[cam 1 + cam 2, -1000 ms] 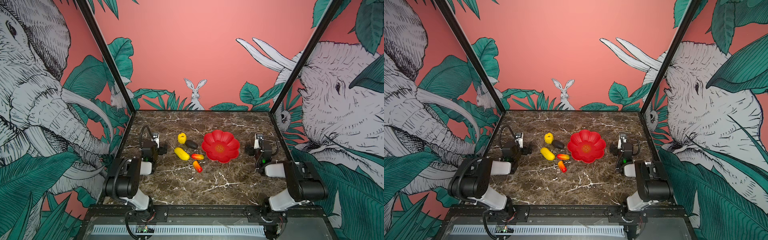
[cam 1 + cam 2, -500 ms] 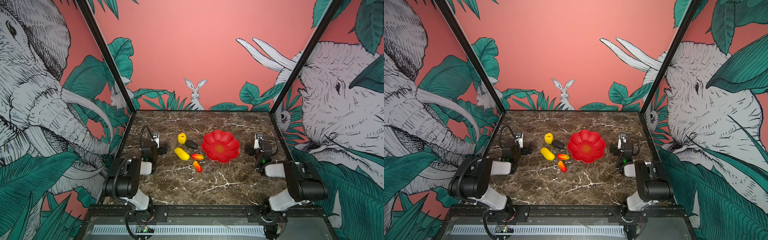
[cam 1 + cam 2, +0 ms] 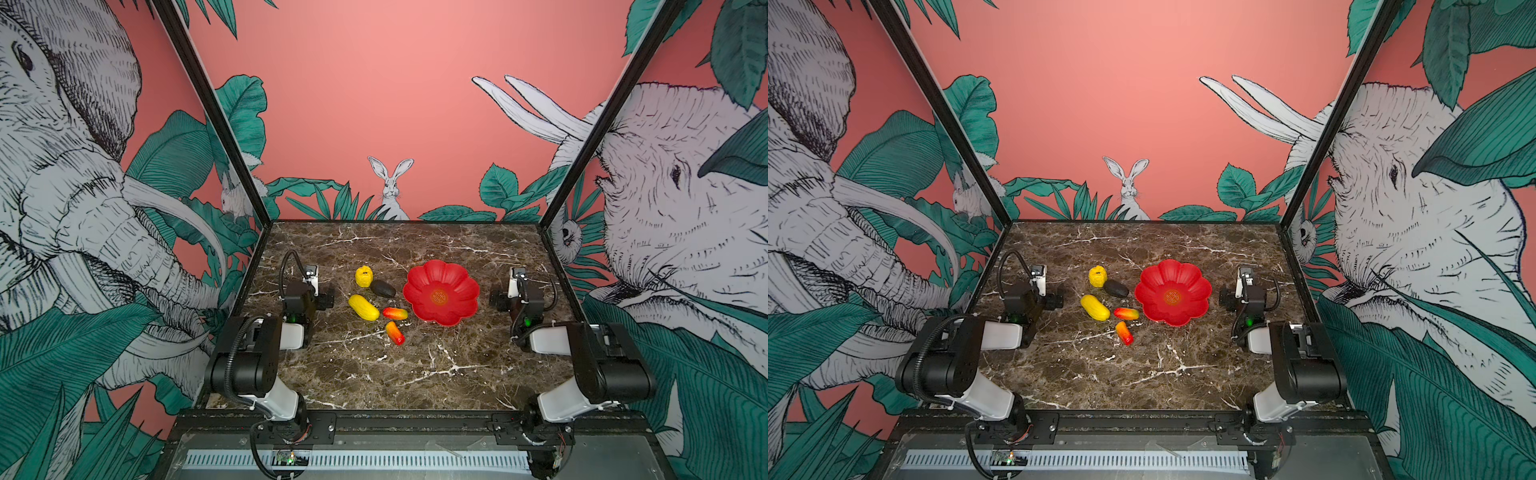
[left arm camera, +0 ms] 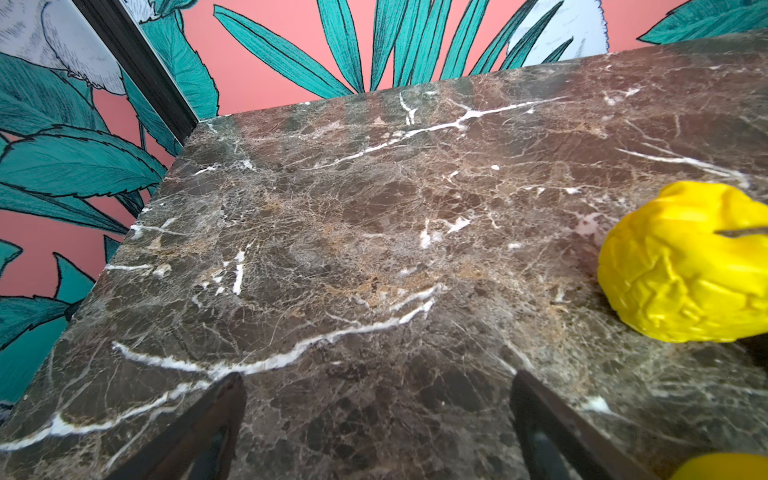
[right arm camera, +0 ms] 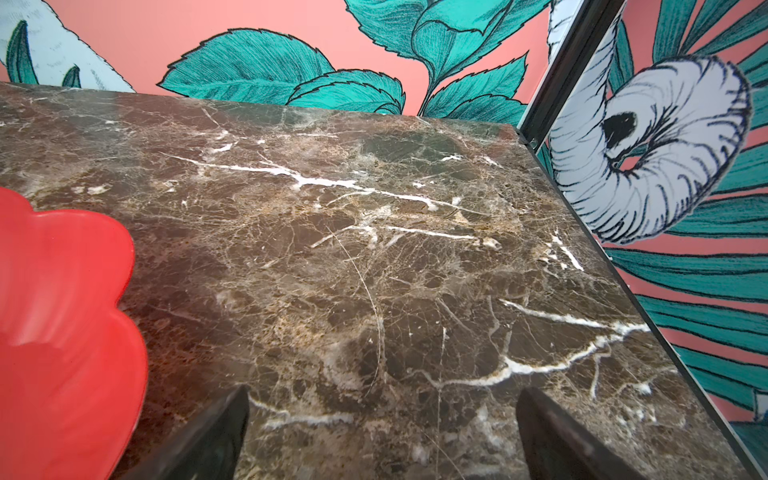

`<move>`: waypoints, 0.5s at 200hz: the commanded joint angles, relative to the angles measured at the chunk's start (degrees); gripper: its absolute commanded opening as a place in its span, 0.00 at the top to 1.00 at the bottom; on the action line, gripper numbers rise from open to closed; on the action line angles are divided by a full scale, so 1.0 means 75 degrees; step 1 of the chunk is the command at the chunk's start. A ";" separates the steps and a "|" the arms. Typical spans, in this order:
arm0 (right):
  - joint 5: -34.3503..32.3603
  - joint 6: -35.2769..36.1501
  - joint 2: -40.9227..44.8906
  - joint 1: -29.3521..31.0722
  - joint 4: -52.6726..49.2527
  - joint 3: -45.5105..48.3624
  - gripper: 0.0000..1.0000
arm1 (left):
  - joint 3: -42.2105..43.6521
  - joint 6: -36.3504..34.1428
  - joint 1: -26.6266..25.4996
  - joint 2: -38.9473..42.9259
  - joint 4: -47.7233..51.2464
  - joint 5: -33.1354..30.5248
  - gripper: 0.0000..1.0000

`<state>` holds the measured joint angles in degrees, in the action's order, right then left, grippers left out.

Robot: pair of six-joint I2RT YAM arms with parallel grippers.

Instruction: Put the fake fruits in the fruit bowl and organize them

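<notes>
This is looking like a purpose-built robot test enclosure in a lab rather than any home or shop. A brown marble-patterned worktop [image 3: 407,365] is sitting boxed in by three printed walls showing elephants [image 3: 665,199], a rabbit [image 3: 390,187] and green leaves on salmon pink, joined by black corner posts [image 3: 216,124]. Two robot arms [image 3: 257,357] [image 3: 590,365] are standing bolted to a black metal rail [image 3: 415,424] along the near edge, with loose cabling and a small circuit board [image 3: 286,457] showing below it.
</notes>
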<state>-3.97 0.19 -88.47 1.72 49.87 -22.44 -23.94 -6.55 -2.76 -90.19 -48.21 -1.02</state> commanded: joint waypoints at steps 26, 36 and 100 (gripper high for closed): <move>-0.0069 0.0210 0.2412 0.0161 -0.2312 -0.0352 0.01 | -0.1015 -0.0346 -0.0050 0.2229 0.3065 0.0395 0.00; -0.0385 0.0125 0.3028 0.0279 -0.3845 -0.0954 0.01 | -0.1369 -0.0403 -0.0146 0.2801 0.4020 0.0430 0.00; 0.0134 -0.0380 0.2954 0.2882 -0.8647 -0.4425 0.01 | -0.4389 -0.1124 -0.0780 0.4942 1.0211 0.1084 0.00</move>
<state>-5.34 -0.99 -63.26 15.00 1.08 -50.94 -52.45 -10.22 -8.51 -57.14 4.14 3.88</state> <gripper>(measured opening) 0.992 0.996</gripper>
